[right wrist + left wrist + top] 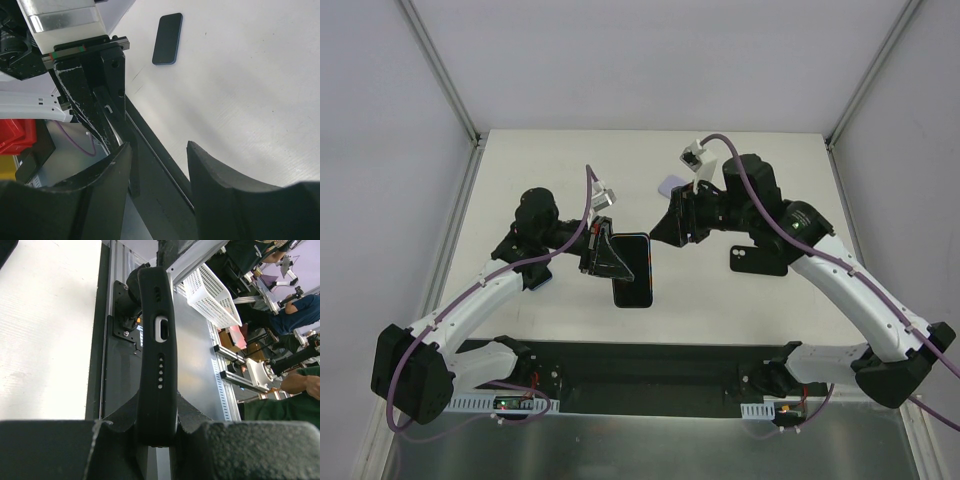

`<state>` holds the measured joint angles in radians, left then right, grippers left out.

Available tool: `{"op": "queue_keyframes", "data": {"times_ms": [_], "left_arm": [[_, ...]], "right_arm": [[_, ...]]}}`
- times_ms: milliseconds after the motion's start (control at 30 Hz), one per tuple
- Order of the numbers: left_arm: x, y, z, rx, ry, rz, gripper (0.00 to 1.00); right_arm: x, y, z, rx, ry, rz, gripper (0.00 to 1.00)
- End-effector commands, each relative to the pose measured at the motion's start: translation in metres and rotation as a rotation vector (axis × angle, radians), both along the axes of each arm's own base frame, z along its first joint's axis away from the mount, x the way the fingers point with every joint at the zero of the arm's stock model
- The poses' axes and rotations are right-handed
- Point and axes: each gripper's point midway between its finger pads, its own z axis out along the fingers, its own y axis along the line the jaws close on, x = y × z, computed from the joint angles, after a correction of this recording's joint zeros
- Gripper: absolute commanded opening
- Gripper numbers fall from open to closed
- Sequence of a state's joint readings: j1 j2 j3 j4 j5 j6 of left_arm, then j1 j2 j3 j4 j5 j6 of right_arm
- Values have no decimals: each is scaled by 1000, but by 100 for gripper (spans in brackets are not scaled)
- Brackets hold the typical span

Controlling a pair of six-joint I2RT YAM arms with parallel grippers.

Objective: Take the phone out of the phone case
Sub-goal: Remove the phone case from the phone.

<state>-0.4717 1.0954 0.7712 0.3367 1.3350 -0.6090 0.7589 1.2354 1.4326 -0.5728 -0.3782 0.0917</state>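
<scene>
Left gripper [603, 256]: closed narrow on the black phone case [632, 272], pinching front and back, raised over the table's [560, 160] near side.
Case contents: cannot tell whether it is empty.
Phone [167, 39]: a dark blue slab lying flat beside the left forearm, apart from the case; likely already out.
Right gripper [160, 150]: half-spread, empty, just beyond the case's far corner.
Doing it well: clamp firmly on the left and pry only the case's lip.

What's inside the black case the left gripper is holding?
The left gripper clamps the black case edge-on: only its port cutout and speaker holes show. From above, its face is dark and glossy. Whether anything fills it cannot be told.
</scene>
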Motion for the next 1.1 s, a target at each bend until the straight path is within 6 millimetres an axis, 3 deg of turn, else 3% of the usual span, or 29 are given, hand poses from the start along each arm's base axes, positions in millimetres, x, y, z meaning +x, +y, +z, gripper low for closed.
{"op": "queue_keyframes", "data": {"times_ms": [0,500,1067], "left_arm": [[-5,1,21,-56,-117,-48,0],[-5,1,23,-57,-120,-47,0],[-10,4,30,-70,-144,-44,0]], "right_arm": [[-6,-1,40,84,-98,17,51],[-3,5,25,49,-73,25,51],[20,7,-10,-84,-70,-43,51]]}}
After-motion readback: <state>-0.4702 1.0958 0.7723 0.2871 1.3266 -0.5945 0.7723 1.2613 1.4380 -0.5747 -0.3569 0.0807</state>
